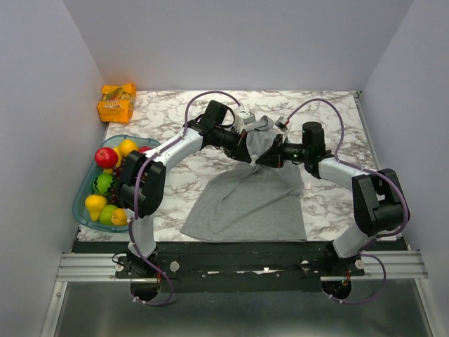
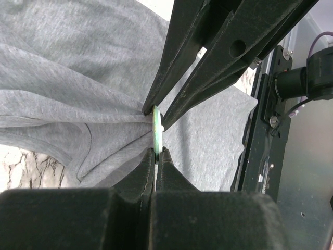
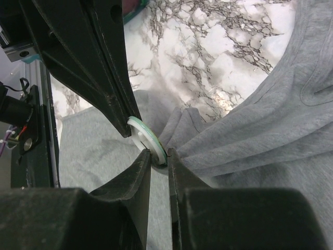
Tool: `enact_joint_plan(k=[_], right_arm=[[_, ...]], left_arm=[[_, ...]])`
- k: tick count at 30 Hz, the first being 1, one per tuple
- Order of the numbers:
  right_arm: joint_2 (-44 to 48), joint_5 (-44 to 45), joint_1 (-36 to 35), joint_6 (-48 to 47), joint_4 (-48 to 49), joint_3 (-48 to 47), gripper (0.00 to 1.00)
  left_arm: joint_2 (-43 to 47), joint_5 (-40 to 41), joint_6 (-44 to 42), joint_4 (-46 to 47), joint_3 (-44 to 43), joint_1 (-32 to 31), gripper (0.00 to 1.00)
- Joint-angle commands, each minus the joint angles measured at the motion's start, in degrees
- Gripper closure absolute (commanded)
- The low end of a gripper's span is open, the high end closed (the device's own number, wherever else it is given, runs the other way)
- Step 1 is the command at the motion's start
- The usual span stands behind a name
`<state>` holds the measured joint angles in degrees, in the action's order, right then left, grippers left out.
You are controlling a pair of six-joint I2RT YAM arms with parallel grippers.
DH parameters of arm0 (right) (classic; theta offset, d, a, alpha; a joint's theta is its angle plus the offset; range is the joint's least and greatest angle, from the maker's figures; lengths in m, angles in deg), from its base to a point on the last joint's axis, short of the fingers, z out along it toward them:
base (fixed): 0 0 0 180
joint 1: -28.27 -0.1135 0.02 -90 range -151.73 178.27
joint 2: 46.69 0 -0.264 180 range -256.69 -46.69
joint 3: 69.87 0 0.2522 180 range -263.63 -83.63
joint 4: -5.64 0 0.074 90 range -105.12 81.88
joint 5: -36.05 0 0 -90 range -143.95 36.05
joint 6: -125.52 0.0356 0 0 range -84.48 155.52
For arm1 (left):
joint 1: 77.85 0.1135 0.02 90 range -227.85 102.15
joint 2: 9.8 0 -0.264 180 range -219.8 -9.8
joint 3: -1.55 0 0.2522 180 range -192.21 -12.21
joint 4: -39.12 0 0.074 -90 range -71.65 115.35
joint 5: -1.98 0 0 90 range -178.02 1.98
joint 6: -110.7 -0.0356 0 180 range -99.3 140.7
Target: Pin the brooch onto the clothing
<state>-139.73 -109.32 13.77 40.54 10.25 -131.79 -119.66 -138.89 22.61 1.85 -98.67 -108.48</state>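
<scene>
The light-grey clothing (image 1: pixel 245 203) lies on the marble table, its upper part lifted and bunched where the two grippers meet. The brooch (image 2: pixel 157 130) shows edge-on as a thin green and white disc. My left gripper (image 2: pixel 156 152) is shut on its lower edge, with gathered fabric (image 2: pixel 62 67) to the left. In the right wrist view the brooch (image 3: pixel 145 136) shows its white back, and my right gripper (image 3: pixel 159 156) is shut on its rim together with a fold of clothing (image 3: pixel 260 135). From above, the left gripper (image 1: pixel 250 146) and right gripper (image 1: pixel 262 157) hide most of the brooch.
A blue tray (image 1: pixel 83 203) of fruit sits at the table's left edge, with an orange packet (image 1: pixel 116 102) in the far-left corner. White walls close in on the left, back and right. Bare marble table (image 1: pixel 337 203) shows to the right of the clothing.
</scene>
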Motion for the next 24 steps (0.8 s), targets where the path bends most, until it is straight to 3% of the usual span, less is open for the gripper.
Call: enact_joint_plan(k=[1, 24], right_arm=[[-1.4, 0.9, -0.4, 0.0, 0.7, -2.7, 0.77], [-2.3, 0.5, -1.5, -0.4, -1.0, -4.3, 0.77]], left_arm=[[-0.7, -4.6, 0.5, -0.5, -1.9, -3.3, 1.00], [-1.9, -1.9, 1.6, -0.5, -2.4, -4.7, 1.00]])
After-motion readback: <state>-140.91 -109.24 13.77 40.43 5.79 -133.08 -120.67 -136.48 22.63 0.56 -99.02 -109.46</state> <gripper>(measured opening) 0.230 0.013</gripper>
